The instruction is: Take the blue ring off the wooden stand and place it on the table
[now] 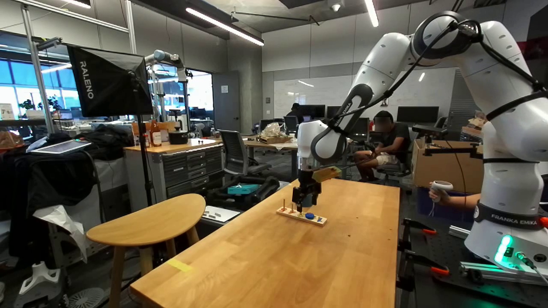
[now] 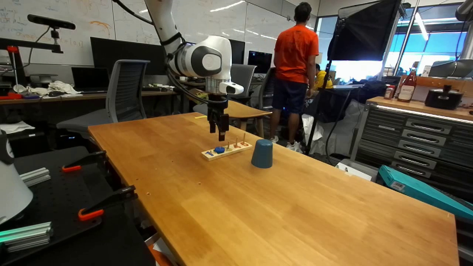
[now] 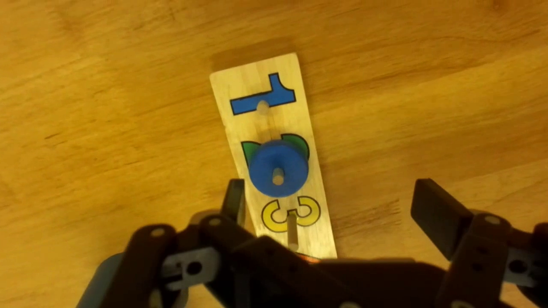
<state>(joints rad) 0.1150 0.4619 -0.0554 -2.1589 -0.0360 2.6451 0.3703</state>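
In the wrist view the tool (image 3: 336, 209) has its fingers (image 3: 439, 218) spread well apart, and the blue ring (image 3: 278, 156) sits on a peg (image 3: 277, 176) of the wooden stand (image 3: 295, 122), covering most of a green figure (image 3: 298, 141) between a blue 1 (image 3: 281, 92) and a yellow 3 (image 3: 268, 217). In both exterior views the ring is merely a small blue lump. The tool cuts off the stand's far end from the wrist view, but an exterior view gives the full row, with orange figures (image 2: 244, 144) at that end and a blue cup (image 2: 262, 154), narrow end up, near it on the surface (image 2: 295, 210). The fingertips hang clear above the stand there. In an exterior view that also takes in a white controller (image 1: 442, 185), the tool overlaps the stand and partly hides the cup; the tool's height cannot be told there.
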